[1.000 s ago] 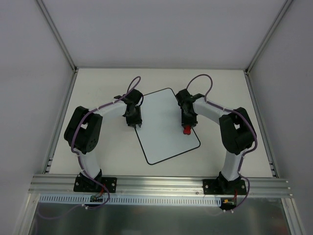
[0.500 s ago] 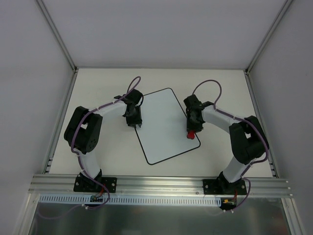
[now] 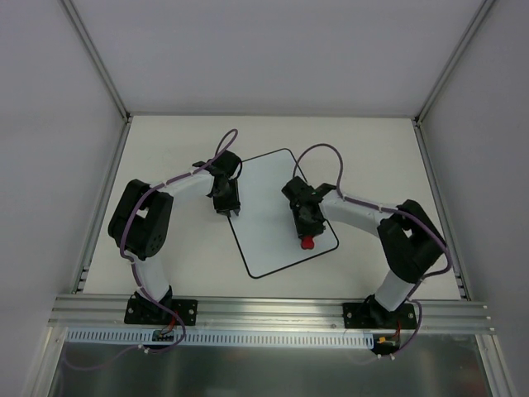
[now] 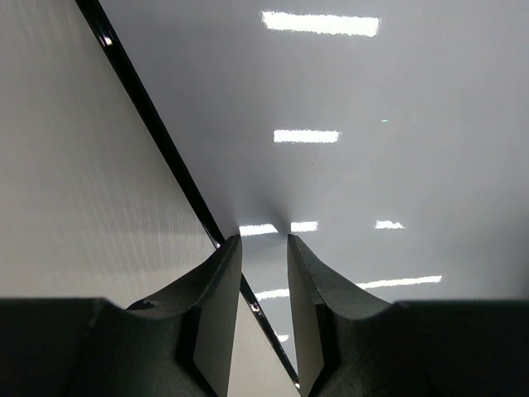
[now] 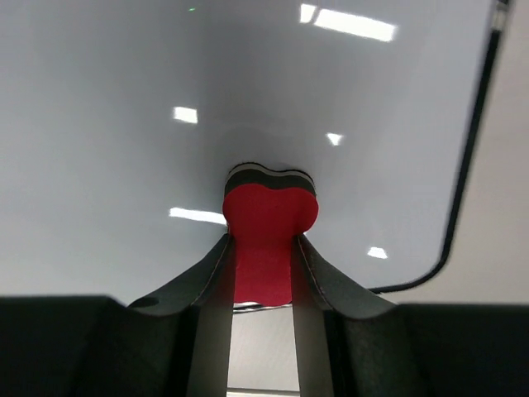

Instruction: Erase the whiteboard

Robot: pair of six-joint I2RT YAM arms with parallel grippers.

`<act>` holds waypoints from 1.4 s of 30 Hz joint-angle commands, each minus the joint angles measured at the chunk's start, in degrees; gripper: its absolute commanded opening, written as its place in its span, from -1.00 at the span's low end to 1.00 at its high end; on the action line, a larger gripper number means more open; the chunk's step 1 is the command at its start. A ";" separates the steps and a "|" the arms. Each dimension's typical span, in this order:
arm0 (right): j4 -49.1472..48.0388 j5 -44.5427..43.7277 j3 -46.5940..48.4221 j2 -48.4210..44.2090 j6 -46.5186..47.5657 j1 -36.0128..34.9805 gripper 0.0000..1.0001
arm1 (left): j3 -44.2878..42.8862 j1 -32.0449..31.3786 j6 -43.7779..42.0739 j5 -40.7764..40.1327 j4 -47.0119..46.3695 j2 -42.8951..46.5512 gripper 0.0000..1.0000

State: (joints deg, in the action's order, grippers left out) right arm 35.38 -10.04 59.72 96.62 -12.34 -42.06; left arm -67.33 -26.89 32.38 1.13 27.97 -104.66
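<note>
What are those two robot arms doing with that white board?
They are erasing the whiteboard. The right tool grips a red eraser and holds it against the board near its right side. The left tool sits at the board's left edge, fingers nearly together with nothing between them. No marks show on the board.

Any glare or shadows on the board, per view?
Left wrist: ceiling lights mirror as bright strips on the whiteboard, with a dim shadow at the fingertips. Right wrist: smaller glare spots, and a soft shadow around the red eraser. Top external: even light, no glare on the board.
</note>
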 commanded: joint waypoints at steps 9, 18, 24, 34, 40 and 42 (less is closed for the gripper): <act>-0.92 2.22 8.66 7.10 -0.32 -1.82 -0.99 | 1.50 0.62 -0.30 0.19 1.83 2.96 -0.41; -0.31 -3.84 4.88 -5.29 7.23 16.21 -0.98 | -1.57 0.79 -0.74 -0.07 2.00 11.04 -0.33; -0.48 -5.25 4.26 -4.34 9.87 31.15 -0.92 | -4.04 1.41 -3.28 -3.13 2.71 19.12 -0.09; -2.59 -2.53 7.60 3.75 11.90 43.11 -0.46 | -3.42 2.20 -12.86 -16.32 4.90 36.09 0.51; -3.03 -1.12 7.34 5.95 11.90 43.82 0.15 | -0.09 2.20 -16.47 -22.92 7.10 46.73 0.97; -3.12 -1.38 7.07 5.51 11.81 44.00 0.35 | 0.53 2.20 -17.26 -23.71 7.63 49.80 0.97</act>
State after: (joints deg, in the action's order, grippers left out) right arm 32.77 -11.97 65.30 102.80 -0.97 1.34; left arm -68.34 -25.39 18.68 -17.74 33.47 -58.26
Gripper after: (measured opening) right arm 0.646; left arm 0.984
